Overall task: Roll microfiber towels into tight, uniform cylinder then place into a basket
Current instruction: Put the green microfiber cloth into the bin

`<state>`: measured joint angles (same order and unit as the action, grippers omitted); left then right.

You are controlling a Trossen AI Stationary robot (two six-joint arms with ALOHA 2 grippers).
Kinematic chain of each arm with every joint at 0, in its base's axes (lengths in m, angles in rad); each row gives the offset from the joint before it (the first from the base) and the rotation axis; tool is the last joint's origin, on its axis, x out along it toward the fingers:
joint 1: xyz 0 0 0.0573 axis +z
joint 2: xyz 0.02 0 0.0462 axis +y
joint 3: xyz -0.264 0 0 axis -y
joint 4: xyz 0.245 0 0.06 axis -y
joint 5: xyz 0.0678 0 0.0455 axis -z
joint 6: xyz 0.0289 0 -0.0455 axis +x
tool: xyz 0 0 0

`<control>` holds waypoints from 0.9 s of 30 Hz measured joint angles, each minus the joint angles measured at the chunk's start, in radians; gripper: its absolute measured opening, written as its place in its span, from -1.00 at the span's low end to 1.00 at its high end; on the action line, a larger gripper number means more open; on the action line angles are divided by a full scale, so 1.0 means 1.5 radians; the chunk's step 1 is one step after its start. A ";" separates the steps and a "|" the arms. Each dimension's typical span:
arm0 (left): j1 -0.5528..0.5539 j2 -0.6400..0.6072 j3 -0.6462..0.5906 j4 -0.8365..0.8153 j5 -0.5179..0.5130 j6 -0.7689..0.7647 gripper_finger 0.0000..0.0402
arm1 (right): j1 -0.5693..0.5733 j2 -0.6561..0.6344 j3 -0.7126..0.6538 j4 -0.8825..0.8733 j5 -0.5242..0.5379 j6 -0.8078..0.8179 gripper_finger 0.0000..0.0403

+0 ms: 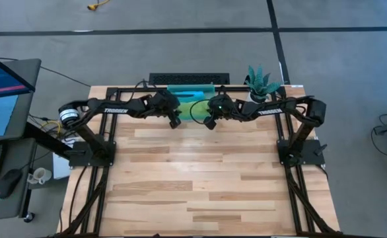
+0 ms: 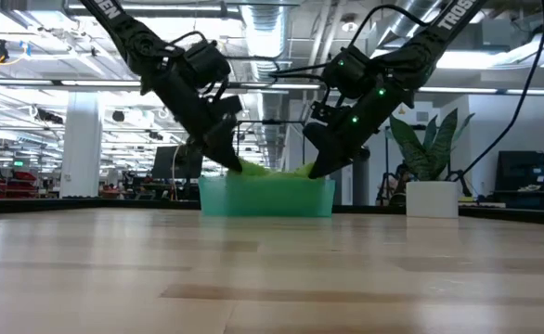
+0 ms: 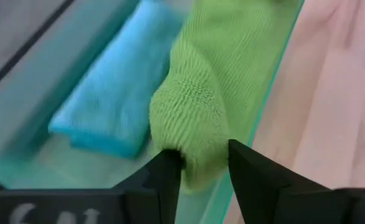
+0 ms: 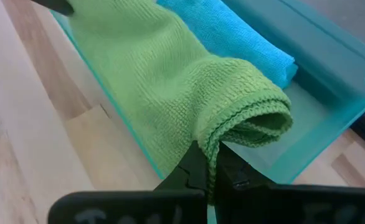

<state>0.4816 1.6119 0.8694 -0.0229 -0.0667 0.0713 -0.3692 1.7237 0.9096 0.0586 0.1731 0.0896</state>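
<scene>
Your left gripper (image 3: 198, 168) is letting go of one end of the rolled lime-green towel (image 3: 213, 74); your right gripper (image 4: 210, 171) pinches the other. Between them it sags into the teal basket (image 1: 180, 89), beside the blue towel (image 4: 232, 31). Pale wood table (image 1: 200, 178); office behind.

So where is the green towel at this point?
The rolled green towel lies in the teal basket at the table's far edge, beside the blue towel, with the left claw letting go of one end and right claw pinching the other.

Overhead, table-level, two close wrist views
</scene>
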 joint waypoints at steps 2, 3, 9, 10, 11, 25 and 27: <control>0.000 -0.010 0.013 0.000 0.008 0.004 -0.36 | 0.000 0.000 0.000 0.001 0.000 0.000 -0.93; 0.000 -0.014 0.022 -0.004 0.008 0.010 -0.35 | 0.000 0.000 0.000 0.000 0.000 0.000 -0.93; 0.000 -0.060 0.057 -0.073 -0.026 0.036 -0.34 | 0.000 0.000 0.000 -0.016 -0.008 0.011 -0.93; 0.000 -0.070 0.057 -0.081 -0.031 0.039 -0.34 | 0.000 0.000 0.000 -0.020 -0.008 0.012 -0.93; 0.000 -0.079 0.057 -0.085 -0.038 0.041 -0.34 | 0.000 0.000 0.000 -0.020 -0.009 0.016 -0.92; 0.001 -0.129 0.058 -0.167 -0.065 0.042 -0.34 | 0.006 0.000 0.044 -0.116 -0.013 0.041 -0.43; 0.001 -0.129 0.058 -0.172 -0.065 0.042 -0.34 | 0.006 0.000 0.071 -0.162 -0.013 0.041 -0.30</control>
<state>0.4824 1.4185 0.9562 -0.2813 -0.1642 0.1345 -0.3603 1.7231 1.0156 -0.1841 0.1539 0.1505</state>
